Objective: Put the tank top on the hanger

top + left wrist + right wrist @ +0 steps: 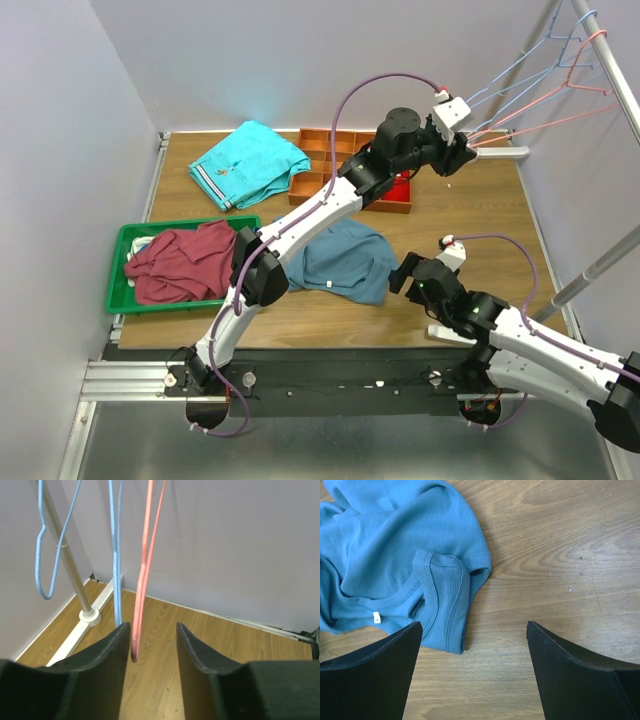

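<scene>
With your left claw (152,627) apart astride the hanger (142,580), centre it before closing; right claw (474,624) gapes beside the top (395,545).

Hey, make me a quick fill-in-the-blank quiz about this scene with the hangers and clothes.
The hanger between the left gripper's jaws is ___. The tank top lies on the ___. The tray under the maroon shirt is ___. The right gripper's jaws stand ___, holding nothing.
Missing: pink; table; green; open.
</scene>
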`<action>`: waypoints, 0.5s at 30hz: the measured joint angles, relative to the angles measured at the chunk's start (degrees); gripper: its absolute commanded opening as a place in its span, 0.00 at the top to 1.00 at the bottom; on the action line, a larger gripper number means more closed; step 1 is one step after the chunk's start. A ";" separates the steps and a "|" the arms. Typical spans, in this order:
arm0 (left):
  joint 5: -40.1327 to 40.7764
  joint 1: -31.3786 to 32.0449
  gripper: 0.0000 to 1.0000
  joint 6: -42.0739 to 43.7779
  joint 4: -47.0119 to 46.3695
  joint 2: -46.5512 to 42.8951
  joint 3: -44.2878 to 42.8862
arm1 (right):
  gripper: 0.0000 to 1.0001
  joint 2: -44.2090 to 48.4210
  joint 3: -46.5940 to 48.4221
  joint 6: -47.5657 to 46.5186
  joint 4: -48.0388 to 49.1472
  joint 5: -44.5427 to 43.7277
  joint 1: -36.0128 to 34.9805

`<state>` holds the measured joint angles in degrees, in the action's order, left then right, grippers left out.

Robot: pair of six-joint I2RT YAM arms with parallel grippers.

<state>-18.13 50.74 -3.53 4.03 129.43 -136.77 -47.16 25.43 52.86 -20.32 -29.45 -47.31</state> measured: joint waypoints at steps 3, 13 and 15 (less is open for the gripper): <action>0.85 0.02 0.62 -0.13 -0.68 0.48 -0.07 | 0.07 0.46 0.00 0.02 -0.57 -0.04 0.00; 3.65 0.70 0.87 -0.37 -3.56 0.57 -0.57 | 0.07 1.20 0.00 0.02 -1.73 -0.42 0.00; 3.87 0.79 0.89 -0.35 -4.04 0.57 -0.59 | 0.07 1.20 0.00 0.02 -2.05 -0.46 0.00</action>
<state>-14.26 51.53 -3.88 -0.01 129.99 -137.36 -45.95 25.43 52.88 -22.37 -29.91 -47.31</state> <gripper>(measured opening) 0.169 0.926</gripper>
